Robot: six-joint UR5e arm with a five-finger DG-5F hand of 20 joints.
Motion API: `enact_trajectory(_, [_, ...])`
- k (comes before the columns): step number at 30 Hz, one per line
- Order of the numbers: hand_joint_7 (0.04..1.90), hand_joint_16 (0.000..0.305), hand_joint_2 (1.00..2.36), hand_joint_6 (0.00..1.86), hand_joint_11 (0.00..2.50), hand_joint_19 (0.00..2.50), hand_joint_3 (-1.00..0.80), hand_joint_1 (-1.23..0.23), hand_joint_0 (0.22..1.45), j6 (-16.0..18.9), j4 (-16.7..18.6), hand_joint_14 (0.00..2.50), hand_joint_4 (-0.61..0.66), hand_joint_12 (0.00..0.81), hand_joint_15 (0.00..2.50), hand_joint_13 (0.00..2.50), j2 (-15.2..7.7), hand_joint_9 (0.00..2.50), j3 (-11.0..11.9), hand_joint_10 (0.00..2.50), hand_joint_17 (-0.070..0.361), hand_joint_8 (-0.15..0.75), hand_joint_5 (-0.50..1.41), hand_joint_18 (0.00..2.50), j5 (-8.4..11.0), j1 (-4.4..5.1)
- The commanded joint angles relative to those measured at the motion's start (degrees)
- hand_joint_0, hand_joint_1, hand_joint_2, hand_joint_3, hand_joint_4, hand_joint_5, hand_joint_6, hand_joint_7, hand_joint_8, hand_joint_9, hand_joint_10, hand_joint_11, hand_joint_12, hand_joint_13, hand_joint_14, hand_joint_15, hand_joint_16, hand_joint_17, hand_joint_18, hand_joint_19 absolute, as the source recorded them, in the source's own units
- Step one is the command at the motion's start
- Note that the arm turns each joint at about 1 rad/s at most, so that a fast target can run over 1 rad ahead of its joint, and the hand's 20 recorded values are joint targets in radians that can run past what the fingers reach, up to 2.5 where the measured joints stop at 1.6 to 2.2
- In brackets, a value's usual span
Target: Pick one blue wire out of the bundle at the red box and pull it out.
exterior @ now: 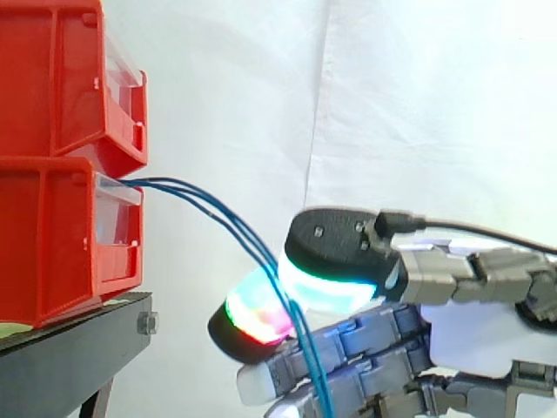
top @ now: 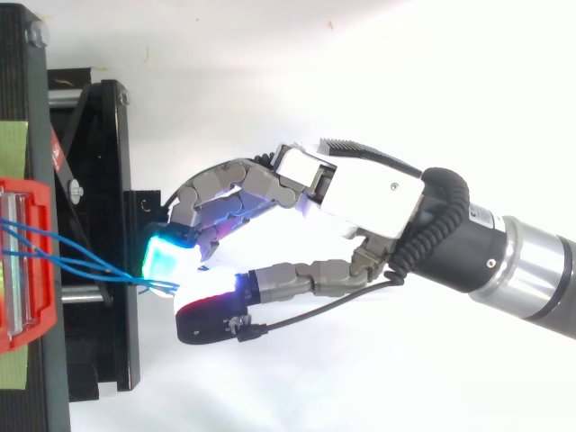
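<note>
Side view: the hand is pinching the blue wires to the right of the lower red bin.
Three wires are leaving that bin, the lower of two stacked, arching down-right between glowing pads; I cannot tell whether one or all are being clamped. Top view: the blue wires are running from the red bin rightward to the curled hand, so the pull is probably heading right, along their length.
</note>
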Motion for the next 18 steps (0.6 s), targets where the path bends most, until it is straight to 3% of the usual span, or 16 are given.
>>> enact_trajectory(1, [0.9,0.058,1.01,0.97,0.51,0.4,-0.05,-0.77,0.61,5.7,-5.3,0.01,0.04,0.435,0.42,0.9,1.5,0.89,0.1,0.01,0.131,0.373,-0.17,0.86,-2.51,-0.06])
enact_trajectory(3, [0.91,0.058,1.01,0.97,0.52,0.4,-0.05,-0.77,0.62,8.6,-9.6,0.01,0.03,0.436,0.42,0.9,2.8,0.89,0.1,0.01,0.13,0.373,-0.16,0.86,-3.74,-0.06])
enact_trajectory(4, [0.9,0.058,1.01,0.97,0.52,0.4,-0.04,-0.77,0.62,8.6,-9.6,0.01,0.03,0.436,0.41,0.9,2.8,0.89,0.1,0.01,0.13,0.375,-0.16,0.86,-3.74,-0.06])
enact_trajectory(6, [0.92,0.058,1.01,0.97,0.52,0.4,-0.04,-0.77,0.62,11.2,-16.9,0.01,0.02,0.438,0.42,0.9,4.4,0.89,0.1,0.01,0.131,0.372,-0.16,0.86,-5.14,-0.15])
enact_trajectory(7, [0.92,0.058,1.01,0.97,0.52,0.4,-0.04,-0.77,0.62,11.5,-18.9,0.01,0.02,0.436,0.42,0.9,4.7,0.89,0.1,0.01,0.131,0.371,-0.16,0.86,-5.67,-0.24])
enact_trajectory(8, [0.92,0.058,1.01,0.97,0.52,0.4,-0.04,-0.77,0.62,12.4,-23.7,0.01,0.02,0.435,0.42,0.9,5.8,0.89,0.1,0.01,0.13,0.372,-0.16,0.86,-7.43,-0.41])
enact_trajectory(10, [0.92,0.058,1.01,0.97,0.52,0.41,-0.04,-0.77,0.62,12.7,-27.5,0.01,0.02,0.435,0.42,0.91,7.1,0.89,0.1,0.01,0.131,0.374,-0.16,0.87,-8.66,-0.59])
enact_trajectory(13, [0.93,0.058,1.01,0.97,0.52,0.41,-0.04,-0.77,0.62,12.9,-30.7,0.01,0.01,0.434,0.42,0.91,8.3,0.89,0.1,0.01,0.13,0.369,-0.16,0.87,-9.54,-0.85])
enact_trajectory(18, [0.94,0.057,1.01,0.97,0.53,0.41,-0.04,-0.78,0.63,13.5,-31.1,0.01,0.01,0.43,0.43,0.91,8.9,0.89,0.1,0.01,0.128,0.367,-0.16,0.86,-9.98,-1.2])
